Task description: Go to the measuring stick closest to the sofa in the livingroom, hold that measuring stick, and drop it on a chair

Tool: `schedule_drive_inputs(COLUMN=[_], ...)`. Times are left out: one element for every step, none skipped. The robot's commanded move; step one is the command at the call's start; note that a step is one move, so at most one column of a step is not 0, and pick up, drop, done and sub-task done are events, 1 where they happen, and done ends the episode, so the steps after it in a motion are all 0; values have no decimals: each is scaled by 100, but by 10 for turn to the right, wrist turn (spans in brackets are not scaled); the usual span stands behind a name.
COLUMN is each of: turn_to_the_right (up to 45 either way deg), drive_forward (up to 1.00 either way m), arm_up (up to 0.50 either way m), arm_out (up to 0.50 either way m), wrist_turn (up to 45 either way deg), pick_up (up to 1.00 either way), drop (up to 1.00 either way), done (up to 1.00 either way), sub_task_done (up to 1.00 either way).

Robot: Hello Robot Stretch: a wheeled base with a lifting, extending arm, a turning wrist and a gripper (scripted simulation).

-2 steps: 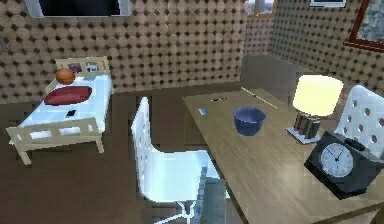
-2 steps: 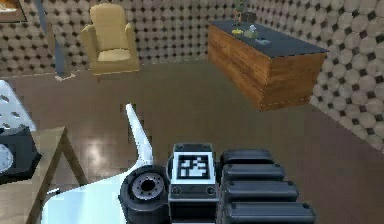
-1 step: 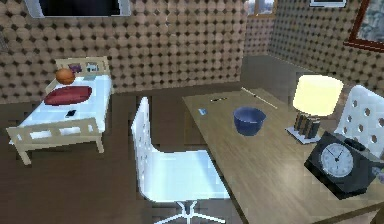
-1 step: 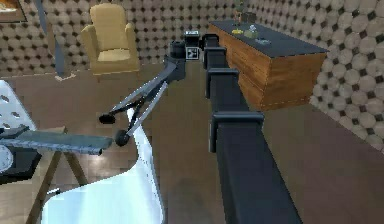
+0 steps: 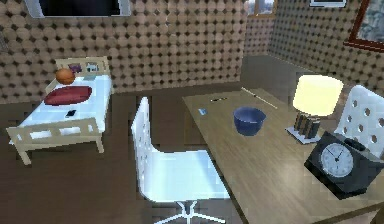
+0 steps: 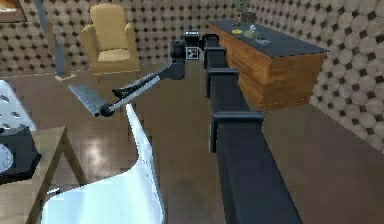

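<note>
In the arm side view your arm (image 6: 235,135) runs as a dark bar up from the bottom edge. At its far end the gripper (image 6: 175,66) holds the measuring stick (image 6: 135,90), a flat grey piece. It slants up toward that view's left and hangs clear above the brown floor (image 6: 175,140). Beyond that hold, you cannot tell how the fingers are set. The grey stick sits in the picture just above and left of the back of the white swivel chair (image 6: 115,190); you cannot tell whether it is over the chair or farther out. Farther out a yellow armchair (image 6: 110,45) stands by the patterned wall, and toward the view's right there is a long wooden sideboard (image 6: 270,65) with small things on top. In the forward view the white swivel chair (image 5: 170,170) is drawn up to a wooden desk (image 5: 250,170). The desk carries a blue bowl (image 5: 249,120), a lamp (image 5: 316,98), a dark alarm clock (image 5: 342,160) and, near its far edge, a thin pale rod (image 5: 258,97). A second white chair (image 5: 362,115) stands at that view's right, and a small bed (image 5: 60,120) with an orange ball (image 5: 65,74) on it stands at its left.
</note>
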Motion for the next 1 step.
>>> schedule_drive_inputs(turn_to_the_right=[0], drive_forward=[0], arm_up=[-30], arm_out=[0], wrist_turn=[0], pick_up=[0], drop=[0], done=[0], sub_task_done=[0])
